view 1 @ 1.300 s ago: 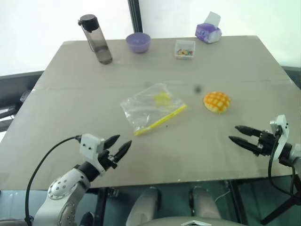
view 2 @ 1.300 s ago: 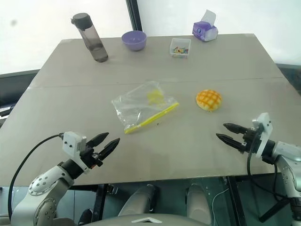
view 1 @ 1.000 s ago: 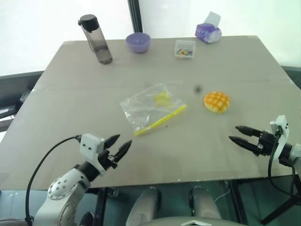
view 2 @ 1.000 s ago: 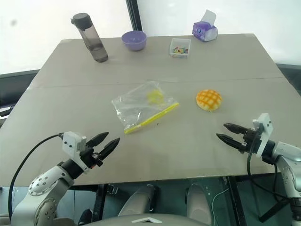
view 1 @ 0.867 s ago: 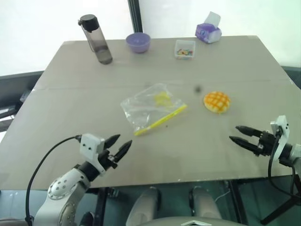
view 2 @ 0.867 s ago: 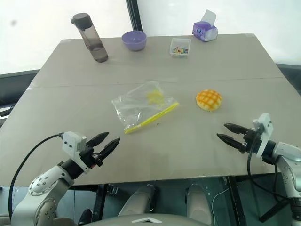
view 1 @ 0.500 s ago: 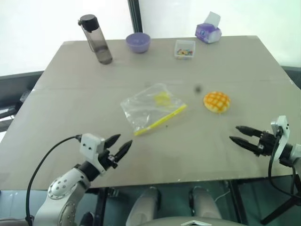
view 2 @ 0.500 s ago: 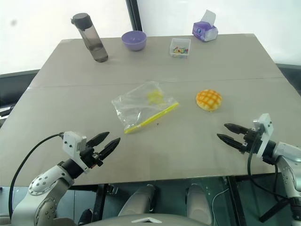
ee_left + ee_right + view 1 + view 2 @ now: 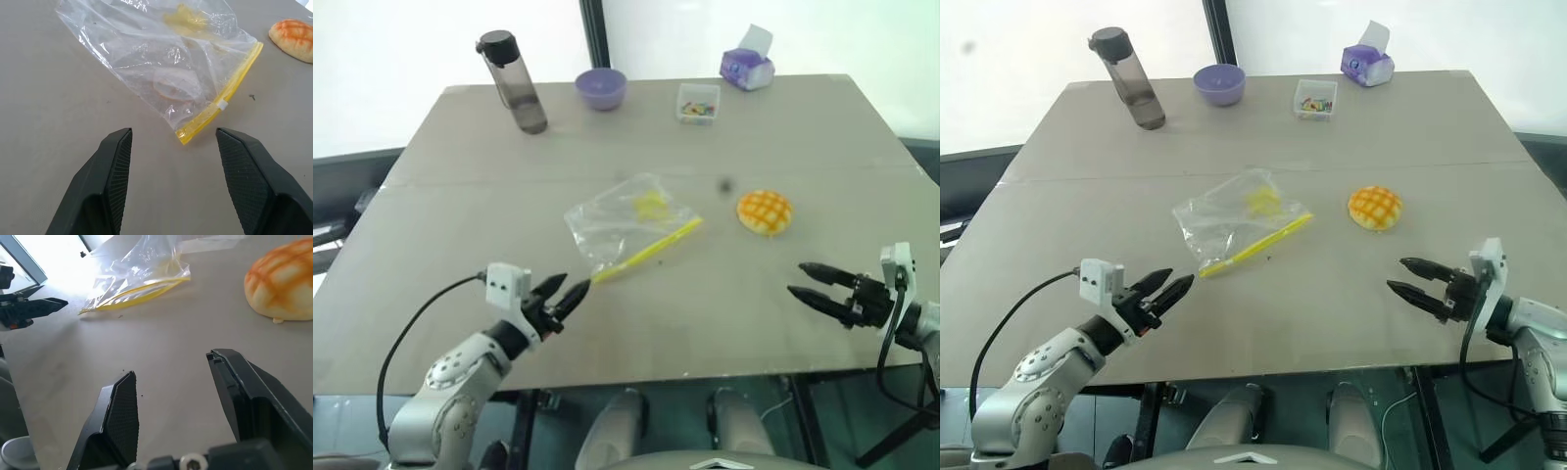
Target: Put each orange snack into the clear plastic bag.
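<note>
left gripper: nearest the tabletop's front edge, on the left side; jaws held wide apart, nothing between them; pointed at the near corner of the bag's seal.
right gripper: near the front edge on the right; jaws parted, nothing gripped; aimed inward toward the table's middle.
key relation: the clear plastic bag is found just ahead of the left jaws, its yellow strip end nearly in line with them; the orange snack is found ahead of the right jaws and a little inboard, clearly apart. Left arm judged nearer the bag, right arm nearer the snack.
bag axis: yellow seal strip is laid on a diagonal, near end toward the left gripper, far end toward the snack.
bag look: crinkly, transparent, lying flat on the tabletop, seemingly with a small yellow item inside; mouth state cannot be told.
snack look: round, orange-yellow dome with a criss-cross grid, resting on the tabletop right of the bag, not touching it.
far row: dark bottle, purple bowl, small clear box, tissue pack, all well apart from the task things.
</note>
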### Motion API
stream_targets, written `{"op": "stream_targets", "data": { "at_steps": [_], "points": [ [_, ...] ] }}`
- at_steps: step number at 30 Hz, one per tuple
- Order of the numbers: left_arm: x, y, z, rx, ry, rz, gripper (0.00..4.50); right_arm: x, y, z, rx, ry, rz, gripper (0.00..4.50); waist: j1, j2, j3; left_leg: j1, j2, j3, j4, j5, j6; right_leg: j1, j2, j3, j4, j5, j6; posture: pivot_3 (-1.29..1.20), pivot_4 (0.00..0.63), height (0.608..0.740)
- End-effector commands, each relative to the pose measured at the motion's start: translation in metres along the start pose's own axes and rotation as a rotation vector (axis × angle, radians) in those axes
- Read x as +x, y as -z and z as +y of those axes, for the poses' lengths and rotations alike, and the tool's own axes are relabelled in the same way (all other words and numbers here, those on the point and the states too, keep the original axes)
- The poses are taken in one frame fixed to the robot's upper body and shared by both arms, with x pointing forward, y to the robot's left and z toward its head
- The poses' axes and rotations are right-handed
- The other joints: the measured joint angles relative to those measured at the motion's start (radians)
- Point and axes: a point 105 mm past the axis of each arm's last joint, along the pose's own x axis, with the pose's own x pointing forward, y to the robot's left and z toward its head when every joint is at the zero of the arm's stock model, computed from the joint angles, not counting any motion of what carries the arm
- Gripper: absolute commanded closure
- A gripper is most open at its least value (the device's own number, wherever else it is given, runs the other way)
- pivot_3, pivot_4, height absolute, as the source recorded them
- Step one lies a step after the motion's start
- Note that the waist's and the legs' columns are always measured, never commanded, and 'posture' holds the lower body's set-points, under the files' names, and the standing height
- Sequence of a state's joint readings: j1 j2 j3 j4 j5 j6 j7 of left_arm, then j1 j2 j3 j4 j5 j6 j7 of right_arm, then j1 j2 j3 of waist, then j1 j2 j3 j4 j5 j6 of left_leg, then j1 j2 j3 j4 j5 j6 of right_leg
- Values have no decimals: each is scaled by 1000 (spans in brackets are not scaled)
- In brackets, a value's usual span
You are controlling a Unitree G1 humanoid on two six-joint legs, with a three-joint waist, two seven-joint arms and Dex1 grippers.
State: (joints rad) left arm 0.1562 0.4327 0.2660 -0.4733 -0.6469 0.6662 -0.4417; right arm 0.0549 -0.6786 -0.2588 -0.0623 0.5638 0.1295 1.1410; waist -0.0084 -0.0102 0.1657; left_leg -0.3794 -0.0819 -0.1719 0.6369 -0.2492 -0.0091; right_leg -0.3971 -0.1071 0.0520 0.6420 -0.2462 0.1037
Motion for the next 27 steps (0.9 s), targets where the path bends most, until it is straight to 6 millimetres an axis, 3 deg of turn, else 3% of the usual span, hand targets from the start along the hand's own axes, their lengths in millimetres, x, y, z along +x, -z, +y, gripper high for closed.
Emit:
{"op": "stream_targets", "data": {
  "at_steps": [1,8,19,27],
  "points": [
    [6,-3,7,-42,-17,11,1583,-4,-21,2,-223,20,-94,1862,-1,0,0,0,0,0,0,0,0,0,0,0,0,0,0,0,150,740],
    [23,-3,7,-117,4,49,1583,-1,-17,11,-371,-40,-111,1862,-3,0,0,0,0,0,0,0,0,0,0,0,1,0,0,0,150,740],
    [47,-7,14,-222,-2,92,1583,3,-16,14,-452,-111,-43,1862,-3,1,-1,1,0,0,1,0,0,0,0,1,1,0,0,0,150,740],
    [54,3,13,-447,-48,132,1583,1,-14,12,-449,-91,-27,1862,0,2,-2,1,0,0,2,0,0,1,0,1,2,0,0,0,150,740]
  ]
}}
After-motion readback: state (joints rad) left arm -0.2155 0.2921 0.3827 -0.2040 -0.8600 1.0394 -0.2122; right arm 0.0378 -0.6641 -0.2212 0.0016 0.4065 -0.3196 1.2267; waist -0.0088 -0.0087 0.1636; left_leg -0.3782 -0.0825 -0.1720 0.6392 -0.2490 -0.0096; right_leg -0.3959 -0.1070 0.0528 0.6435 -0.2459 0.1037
